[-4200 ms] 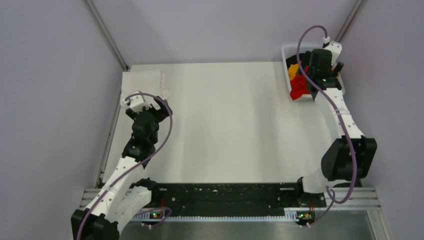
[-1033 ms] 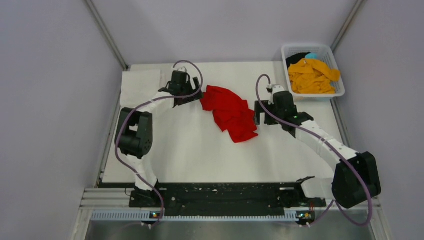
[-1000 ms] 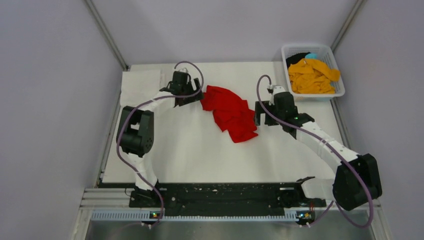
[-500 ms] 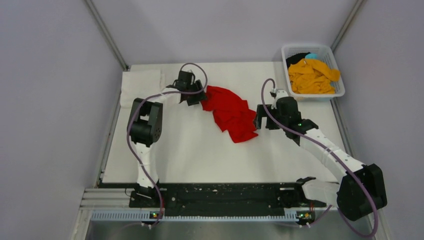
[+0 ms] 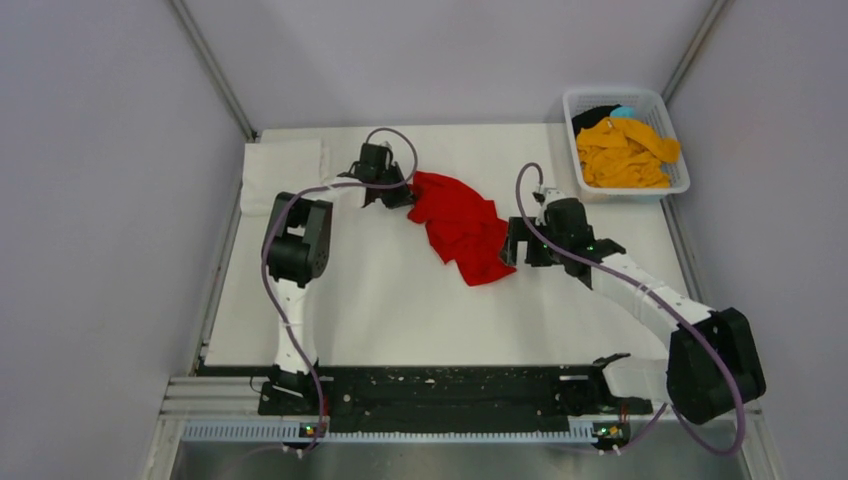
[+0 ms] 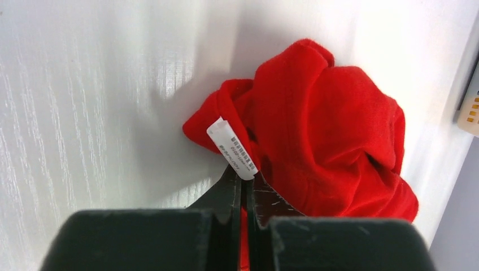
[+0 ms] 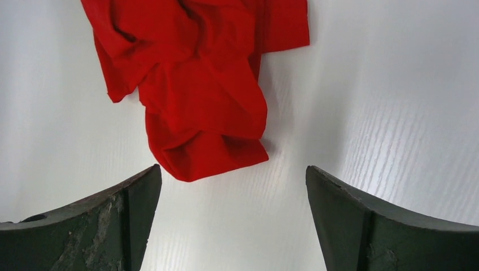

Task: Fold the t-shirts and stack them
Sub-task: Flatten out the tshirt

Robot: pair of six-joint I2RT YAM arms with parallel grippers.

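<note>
Red t-shirt [image 5: 460,225] moved from basket to table; left gripper [image 6: 244,185] pinches its ten-o'clock edge, right gripper [image 7: 231,178], spread, has crept nearer at four o'clock.

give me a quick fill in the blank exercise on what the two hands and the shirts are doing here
1. The left hand is ___ on the red t-shirt.
2. The right hand is ___ and holds nothing.
3. The orange-yellow t-shirt lies in the white basket at the far ___ corner of the table.
Missing words: shut; open; right.
</note>
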